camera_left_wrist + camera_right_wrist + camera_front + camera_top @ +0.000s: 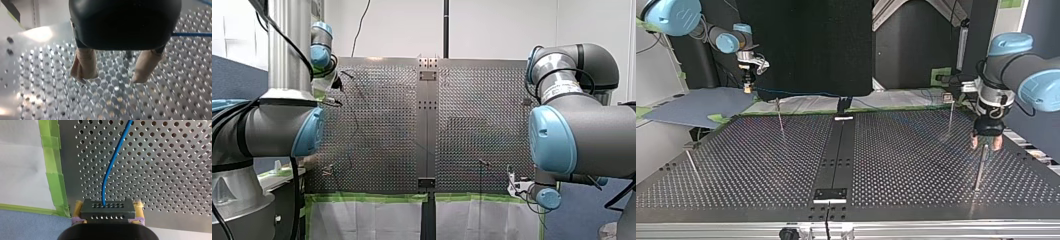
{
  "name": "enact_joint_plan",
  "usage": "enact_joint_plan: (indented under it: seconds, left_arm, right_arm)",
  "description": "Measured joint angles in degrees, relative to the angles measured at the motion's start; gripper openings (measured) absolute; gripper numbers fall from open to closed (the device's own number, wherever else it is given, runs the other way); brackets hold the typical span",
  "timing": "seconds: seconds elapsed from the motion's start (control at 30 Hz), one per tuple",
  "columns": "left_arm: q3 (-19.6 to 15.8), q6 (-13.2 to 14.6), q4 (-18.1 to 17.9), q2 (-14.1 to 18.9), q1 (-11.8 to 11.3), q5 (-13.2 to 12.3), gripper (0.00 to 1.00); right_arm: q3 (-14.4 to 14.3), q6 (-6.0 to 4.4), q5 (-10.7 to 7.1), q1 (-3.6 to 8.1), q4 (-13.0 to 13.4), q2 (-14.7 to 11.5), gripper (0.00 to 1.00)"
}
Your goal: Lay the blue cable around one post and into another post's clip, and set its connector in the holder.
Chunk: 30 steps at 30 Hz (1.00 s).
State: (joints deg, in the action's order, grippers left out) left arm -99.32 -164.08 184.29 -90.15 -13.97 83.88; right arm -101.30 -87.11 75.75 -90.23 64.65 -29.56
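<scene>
Connector [107, 213] sits clamped in my right tool [108, 207] by the green tape [53, 170] edging the perforated bench [162, 170], its blue cable [110, 167] running out over the holes, while my left tool [111, 77] hangs wide open.

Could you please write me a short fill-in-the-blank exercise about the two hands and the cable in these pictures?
The blue cable runs out of the black ____ clamped in my right hand.
My left hand is ____ and holds nothing.
The tape along the table's edge is ____.
Missing words: connector; open; green.
</scene>
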Motion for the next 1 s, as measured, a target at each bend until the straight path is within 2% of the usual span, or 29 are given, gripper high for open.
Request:
enact_joint_plan:
  seconds: [0.17, 0.37, 0.57, 0.73, 1.0]
  left_arm:
    - [-1.52, -1.71, -2.26, -0.12, -0.41, -0.63, 1.00]
    - [-4.38, -4.60, -5.24, -1.97, -0.60, -2.46, 1.00]
    - [-6.87, -7.39, -8.38, -4.97, -0.60, -1.72, 1.00]
    - [-7.23, -6.82, -11.06, -7.55, -0.45, -0.22, 1.00]
    - [-7.32, -5.40, -14.13, -9.04, -0.31, 1.58, 1.00]
  right_arm:
    - [0.00, 0.00, 0.01, -0.16, -0.03, 0.00, 0.00]
    - [0.00, 0.00, -0.05, -0.45, -0.04, -0.01, 0.00]
    - [-0.01, 0.00, -0.07, -0.72, -0.04, -0.01, 0.00]
    - [0.00, 0.00, -0.04, -0.87, -0.04, 0.01, 0.00]
    - [0.00, 0.00, 0.01, -1.02, -0.04, 0.04, 0.00]
